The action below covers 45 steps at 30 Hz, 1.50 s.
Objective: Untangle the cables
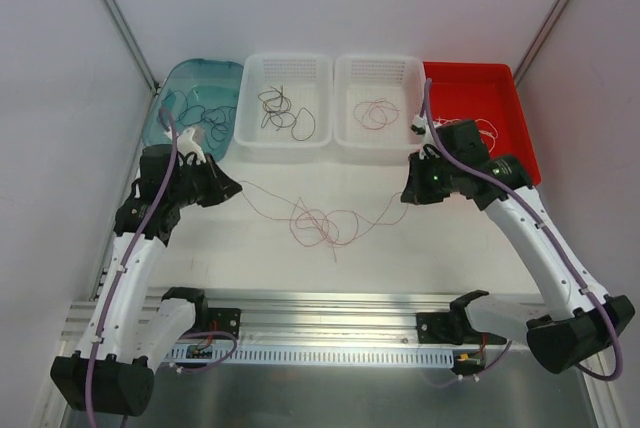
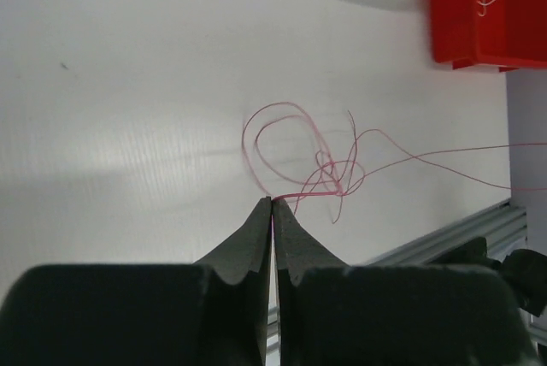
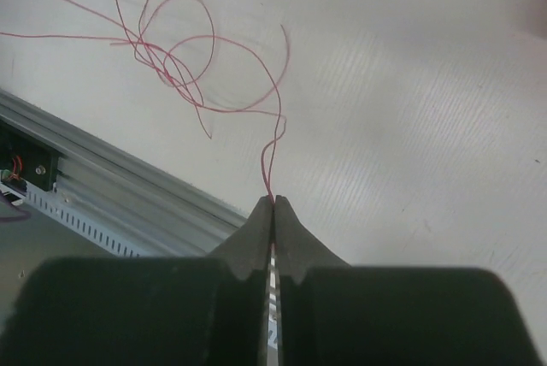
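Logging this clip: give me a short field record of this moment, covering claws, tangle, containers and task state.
left claw: shut on a pink strand leading into the tangle
right claw: shut on a pink strand from the opposite side
pink cable tangle: looped and knotted on the table, between the arms
teal bin: holds dark cables
left white basket: holds brown and black cables
right white basket: holds pinkish cables
red tray: pale strand, hard to make out
task state: tangle not yet undone
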Available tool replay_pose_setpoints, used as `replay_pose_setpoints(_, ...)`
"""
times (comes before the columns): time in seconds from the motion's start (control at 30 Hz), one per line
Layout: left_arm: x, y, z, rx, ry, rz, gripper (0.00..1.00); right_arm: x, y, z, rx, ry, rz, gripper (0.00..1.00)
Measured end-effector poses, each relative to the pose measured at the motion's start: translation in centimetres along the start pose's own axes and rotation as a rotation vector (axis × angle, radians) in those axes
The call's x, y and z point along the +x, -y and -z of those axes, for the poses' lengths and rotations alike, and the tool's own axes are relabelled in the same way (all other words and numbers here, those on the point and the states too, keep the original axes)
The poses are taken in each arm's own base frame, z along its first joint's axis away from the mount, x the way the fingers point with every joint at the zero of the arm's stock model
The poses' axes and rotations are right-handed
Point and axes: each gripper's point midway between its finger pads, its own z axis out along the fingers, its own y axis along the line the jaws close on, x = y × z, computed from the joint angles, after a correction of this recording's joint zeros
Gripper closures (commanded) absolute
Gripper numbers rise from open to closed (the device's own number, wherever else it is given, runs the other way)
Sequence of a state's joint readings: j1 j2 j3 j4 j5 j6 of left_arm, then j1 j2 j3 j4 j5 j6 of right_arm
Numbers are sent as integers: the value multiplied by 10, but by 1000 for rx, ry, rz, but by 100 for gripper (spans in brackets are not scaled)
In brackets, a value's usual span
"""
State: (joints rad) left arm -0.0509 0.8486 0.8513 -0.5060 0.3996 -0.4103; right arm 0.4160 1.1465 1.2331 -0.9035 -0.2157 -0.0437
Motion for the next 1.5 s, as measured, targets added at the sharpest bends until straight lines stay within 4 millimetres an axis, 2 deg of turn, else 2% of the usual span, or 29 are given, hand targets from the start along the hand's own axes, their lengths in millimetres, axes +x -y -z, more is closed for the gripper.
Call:
replay_pose_setpoints(0.07,-10,19,7,57,17,-28,100,-12,-10,12,-6,22,36,99)
replay_pose_setpoints(0.13,-25,36,18,104,53,-52,100,-41,-25,35,-40,117,70,99)
replay_pose_setpoints(0.27,-59,79,50,229,155,-128,100,-109,-75,108,-214,437,165,99)
replay_pose_setpoints(0.37,-79,86,71,207,270,-168,100,-121,-93,157,-288,625,216,99)
replay_pose_setpoints(0.43,-84,78,75,150,308,-163,100,-121,-95,176,-291,700,224,99)
replay_pose_setpoints(0.47,-83,73,73,125,307,-154,100,-118,-93,179,-283,711,219,99)
replay_pose_setpoints(0.53,-76,59,63,82,281,-131,100,-115,-86,169,-261,696,204,99)
replay_pose_setpoints(0.57,-68,50,54,61,252,-116,100,-110,-80,153,-242,657,185,99)
replay_pose_setpoints(0.67,-37,23,30,5,141,-68,100,-76,-51,74,-168,448,112,97)
replay_pose_setpoints(0.7,-25,15,24,-13,104,-52,93,-59,-39,47,-134,362,80,96)
replay_pose_setpoints(0.77,-8,2,15,-41,55,-30,91,-26,-13,1,-48,207,22,81)
replay_pose_setpoints(0.83,8,-12,10,-78,20,-10,80,9,13,-25,53,81,-26,59)
replay_pose_setpoints(0.9,19,-19,7,-92,0,2,69,25,27,-29,122,28,-43,52)
replay_pose_setpoints(0.93,24,-21,7,-94,-6,6,57,27,30,-27,142,28,-43,47)
replay_pose_setpoints(1.03,34,-23,8,-88,-17,22,34,24,26,-23,137,55,-17,45)
replay_pose_setpoints(1.07,36,-23,8,-83,-21,28,31,23,20,-22,121,63,-3,44)
replay_pose_setpoints(1.13,43,-22,6,-70,-38,48,27,22,5,-23,73,75,33,44)
replay_pose_setpoints(1.27,60,-26,-1,-66,-91,85,25,21,-25,-32,-20,79,102,43)
replay_pose_setpoints(1.5,87,-10,-24,-41,-229,96,26,39,-58,-85,-44,-40,111,38)
